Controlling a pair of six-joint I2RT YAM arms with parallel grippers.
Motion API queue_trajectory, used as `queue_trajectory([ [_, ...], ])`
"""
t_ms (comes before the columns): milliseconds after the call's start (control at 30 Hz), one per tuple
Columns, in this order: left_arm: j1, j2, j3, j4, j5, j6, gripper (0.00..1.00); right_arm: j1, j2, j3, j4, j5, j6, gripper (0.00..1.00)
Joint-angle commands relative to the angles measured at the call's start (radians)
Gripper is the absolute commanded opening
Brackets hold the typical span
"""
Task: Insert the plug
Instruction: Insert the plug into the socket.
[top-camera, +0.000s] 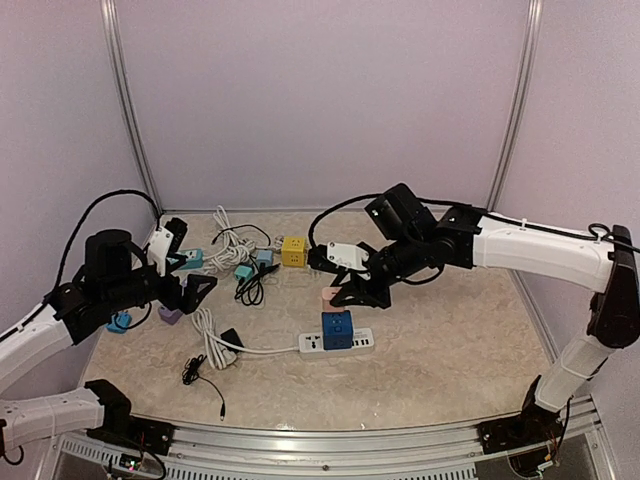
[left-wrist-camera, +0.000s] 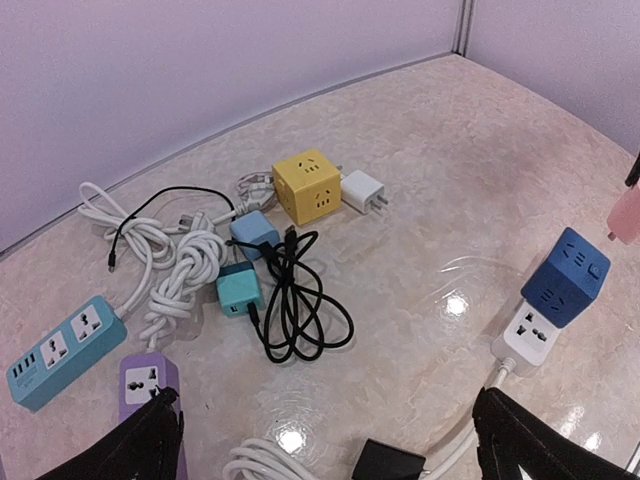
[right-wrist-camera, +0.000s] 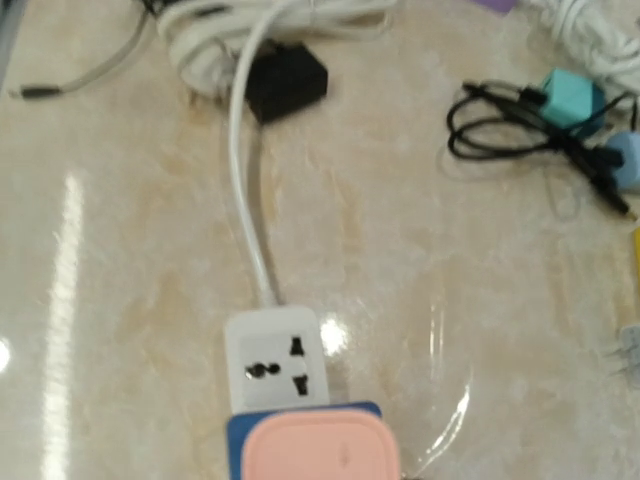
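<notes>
On the marbled table (top-camera: 450, 330), the right arm (top-camera: 530, 245) is reaching in from the right edge toward the middle, while the left arm (top-camera: 100, 285) is hanging back at the left among spare strips and cords. The white power strip (top-camera: 360, 342) is lying near the front with the blue cube adapter (top-camera: 337, 328) sitting in it. The right gripper (top-camera: 345, 292) is clamping the pink cube plug (top-camera: 329, 297) and carrying it just above that blue cube, with the wrist camera looking straight down past it, probably so the pins can be lined up. The blue cube's own top face is showing as the likely target, not the free socket beside it, on the cord end. The left gripper (top-camera: 195, 285) is standing with fingers wide apart, holding nothing, near the purple strip (left-wrist-camera: 148, 385). Bare surface is lying open to the right of the white strip; on the left, the white cord (right-wrist-camera: 245, 200), black power brick (right-wrist-camera: 285, 82) and looped black cable (left-wrist-camera: 300, 300) are crowding closer, none of them covering the socket face
</notes>
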Motion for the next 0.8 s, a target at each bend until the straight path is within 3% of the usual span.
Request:
queue_trajectory([
  [0, 0.061, -0.049, -0.049, 0.055, 0.033, -0.035, 0.99, -0.033, 0.066, 0.01, 0.006, 0.004, -0.052, 0.0],
  [600, 0.111, -0.059, -0.089, 0.094, 0.066, -0.054, 0.99, -0.064, 0.149, 0.034, -0.036, -0.133, -0.047, 0.0],
  [767, 0.11, -0.056, -0.082, 0.082, 0.069, -0.052, 0.99, -0.064, 0.158, 0.019, -0.044, -0.097, -0.057, 0.0],
])
